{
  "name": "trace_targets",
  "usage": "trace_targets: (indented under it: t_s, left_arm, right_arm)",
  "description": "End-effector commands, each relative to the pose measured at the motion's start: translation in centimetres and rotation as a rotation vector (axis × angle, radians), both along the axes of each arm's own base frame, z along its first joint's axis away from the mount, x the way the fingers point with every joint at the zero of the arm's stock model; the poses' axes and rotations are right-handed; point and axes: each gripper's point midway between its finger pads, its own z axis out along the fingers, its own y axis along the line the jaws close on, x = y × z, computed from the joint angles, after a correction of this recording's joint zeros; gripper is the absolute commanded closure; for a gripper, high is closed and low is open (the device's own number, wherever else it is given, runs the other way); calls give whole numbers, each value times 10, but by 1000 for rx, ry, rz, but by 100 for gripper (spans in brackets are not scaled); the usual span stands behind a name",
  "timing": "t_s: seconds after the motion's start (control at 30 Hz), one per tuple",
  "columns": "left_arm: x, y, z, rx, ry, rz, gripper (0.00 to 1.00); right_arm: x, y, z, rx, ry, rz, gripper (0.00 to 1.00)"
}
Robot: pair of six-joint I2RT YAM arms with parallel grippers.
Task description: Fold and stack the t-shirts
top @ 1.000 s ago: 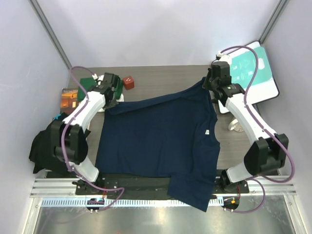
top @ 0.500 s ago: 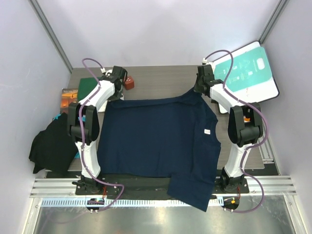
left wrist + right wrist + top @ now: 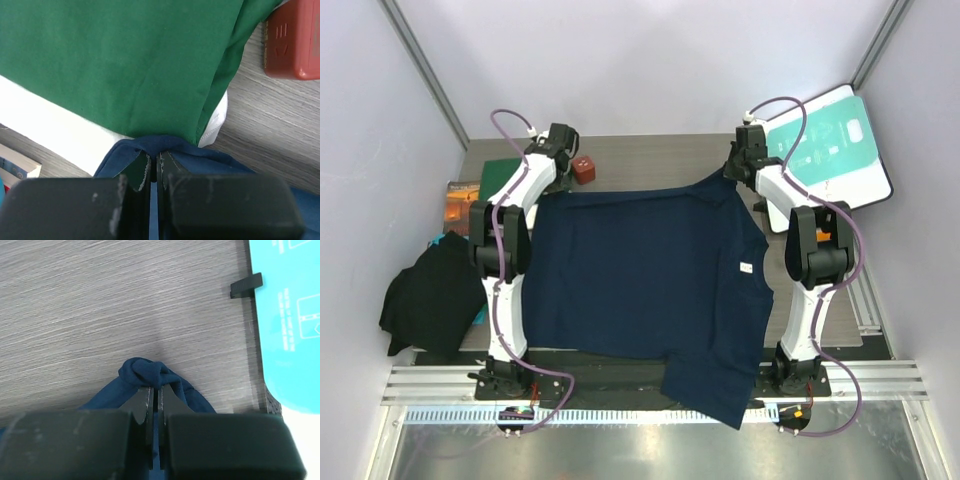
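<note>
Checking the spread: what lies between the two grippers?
Top view: the navy t-shirt, its far edge stretched from left gripper to right gripper; a red block just beyond.

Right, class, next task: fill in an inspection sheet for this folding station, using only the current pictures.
Surface: grey wood-grain table, largely covered by cloth.
Job's things: navy t-shirt spread flat, its near part hanging over the table edge; green t-shirt folded on top of a white t-shirt at far left.
Clutter: red-brown block, book, teal-and-white board, dark cloth heap of unclear kind.
Grippers: left gripper and right gripper each shut on a far corner of the navy t-shirt.
Cables: purple cables loop along both arms.
Surroundings: pale walls; metal rails and a shiny floor on the near side.
</note>
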Motion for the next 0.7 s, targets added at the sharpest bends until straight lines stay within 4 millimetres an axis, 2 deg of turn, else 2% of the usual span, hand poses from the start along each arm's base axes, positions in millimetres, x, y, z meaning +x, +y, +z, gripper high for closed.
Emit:
trace_targets:
  t_s: [0.0, 0.17, 0.3, 0.33, 0.37, 0.4, 0.47, 0.53, 0.57, 0.67]
  left_arm:
    - [15, 10, 12, -13, -48, 12, 100]
    - [7, 10, 11, -22, -37, -1, 100]
    - [4, 9, 12, -25, -34, -8, 100]
    - [4, 11, 12, -21, -29, -5, 100]
    - [3, 12, 12, -15, -27, 4, 100]
    - [1, 17, 13, 2, -25, 16, 100]
    - [-1, 22, 16, 0, -29, 34, 100]
    - [-2, 25, 21, -14, -45, 40, 100]
    - [2, 28, 23, -29, -65, 42, 100]
    - [5, 27, 24, -56, -69, 33, 98]
  right_arm:
    - [22, 3, 25, 40, -100, 21, 99]
    - [13, 6, 17, 61, -71, 31, 99]
    - [10, 15, -4, 81, 11, 72, 99]
    - [10, 16, -16, 87, 42, 67, 99]
    - [11, 15, -19, 90, 54, 61, 96]
    - [12, 16, -20, 89, 61, 57, 80]
    - [11, 14, -20, 85, 61, 50, 62]
    - [11, 8, -18, 69, 37, 21, 62]
    - [15, 7, -6, 70, -9, 19, 62]
    - [11, 13, -10, 83, -5, 57, 62]
